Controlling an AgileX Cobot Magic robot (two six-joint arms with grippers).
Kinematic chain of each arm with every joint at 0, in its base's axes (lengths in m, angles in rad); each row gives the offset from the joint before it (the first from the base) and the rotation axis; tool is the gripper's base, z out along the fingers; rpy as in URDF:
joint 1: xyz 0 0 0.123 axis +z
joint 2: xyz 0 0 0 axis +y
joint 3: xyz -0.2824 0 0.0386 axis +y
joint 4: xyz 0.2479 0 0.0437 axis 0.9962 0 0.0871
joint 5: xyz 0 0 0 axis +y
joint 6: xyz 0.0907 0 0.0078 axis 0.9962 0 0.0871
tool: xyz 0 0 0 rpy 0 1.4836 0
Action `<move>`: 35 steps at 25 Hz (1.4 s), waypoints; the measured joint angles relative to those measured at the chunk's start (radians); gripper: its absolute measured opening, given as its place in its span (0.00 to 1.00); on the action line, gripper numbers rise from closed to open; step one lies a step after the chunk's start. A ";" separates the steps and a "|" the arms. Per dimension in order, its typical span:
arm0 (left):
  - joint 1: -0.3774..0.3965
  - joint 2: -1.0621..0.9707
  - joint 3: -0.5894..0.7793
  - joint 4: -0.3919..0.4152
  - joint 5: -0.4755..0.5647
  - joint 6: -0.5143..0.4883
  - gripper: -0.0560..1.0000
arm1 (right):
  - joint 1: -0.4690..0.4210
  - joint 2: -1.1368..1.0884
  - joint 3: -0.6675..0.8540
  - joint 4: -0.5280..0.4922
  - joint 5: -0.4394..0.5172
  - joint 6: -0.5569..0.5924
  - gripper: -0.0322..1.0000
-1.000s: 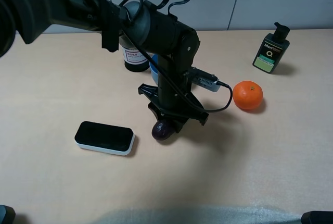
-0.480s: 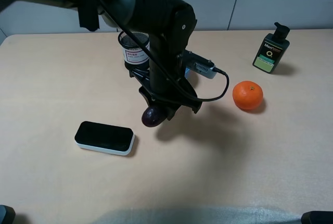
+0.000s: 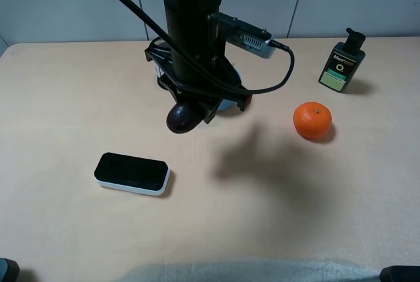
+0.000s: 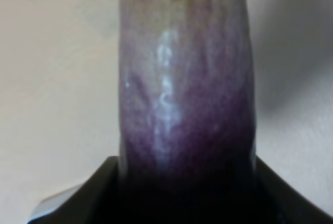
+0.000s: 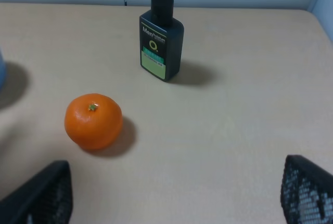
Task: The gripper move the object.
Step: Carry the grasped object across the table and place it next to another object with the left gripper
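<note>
My left gripper, black with a black cable, is shut on the glossy dark-purple eggplant and holds it in the air above the table's middle, past the eraser. Only the eggplant's rounded end shows below the jaws. In the left wrist view the eggplant fills the middle of the frame, its lower part sunk between the black jaws. My right gripper is open and empty, high over the table's right side, its fingers far apart.
A black-and-white eraser lies at the front left. An orange sits at the right, with a black pump bottle behind it. A labelled jar and something blue stand behind the left arm.
My left gripper has risen and moved left and back, lifting the eggplant off the table. The other things have not moved.
</note>
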 joint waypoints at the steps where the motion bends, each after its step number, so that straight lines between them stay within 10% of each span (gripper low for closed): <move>1: 0.000 -0.013 0.000 0.000 0.009 0.000 0.51 | 0.000 0.000 0.000 0.000 0.000 0.000 0.62; 22: 0.084 -0.076 0.000 0.008 0.109 0.000 0.51 | 0.000 0.000 0.000 0.000 0.000 0.000 0.62; 35: 0.305 -0.152 0.000 0.009 0.123 0.012 0.51 | 0.000 0.000 0.000 0.000 0.000 0.000 0.62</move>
